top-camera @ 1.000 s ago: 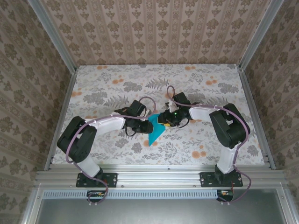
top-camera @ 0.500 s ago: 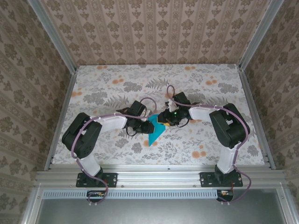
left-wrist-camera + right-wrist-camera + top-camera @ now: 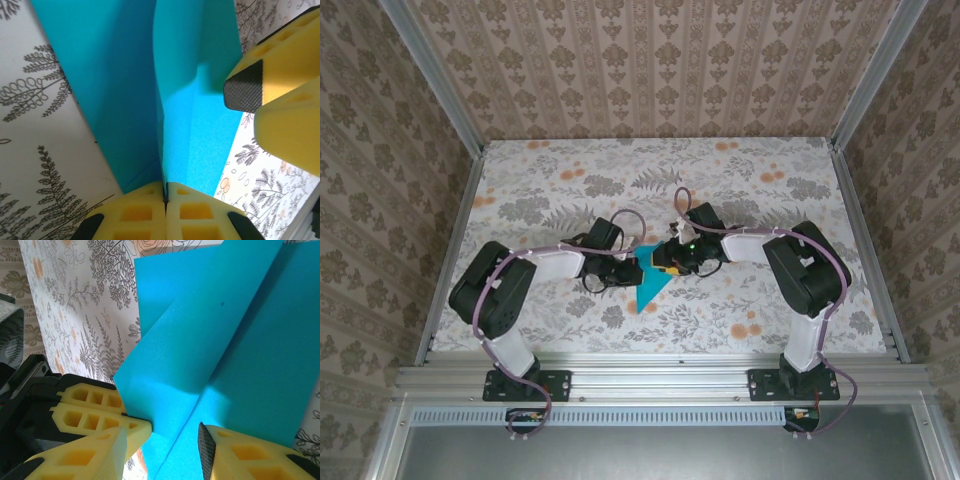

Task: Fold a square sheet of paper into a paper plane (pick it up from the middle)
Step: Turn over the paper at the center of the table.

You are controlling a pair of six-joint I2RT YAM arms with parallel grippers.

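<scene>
At the near edge of the table (image 3: 770, 180) the two arm bases are bolted to an aluminium rail (image 3: 660, 381), and both arms reach inward to meet over the middle of the floral tabletop. The teal sheet of paper (image 3: 649, 284) lies there between them, partly folded into a narrow pointed shape whose tip faces the rail.

The left gripper (image 3: 165, 189) has its yellow fingers pressed together on a raised ridge of the paper. The thin blue edge runs straight into the seam between the two pads. From that pinch the sheet rises in two faces, one shaded and one lit, with a soft crease across the lit one.

Just beyond, the right gripper (image 3: 164, 435) comes in from the opposite side with its jaws partly apart. A folded layer of the sheet lies in the gap between them, and whether its black pad touches the paper cannot be told. The tips of the two grippers sit very close together over the same fold.

Farther off, the floral table surface runs back to the patterned wallpaper walls (image 3: 650, 60).
</scene>
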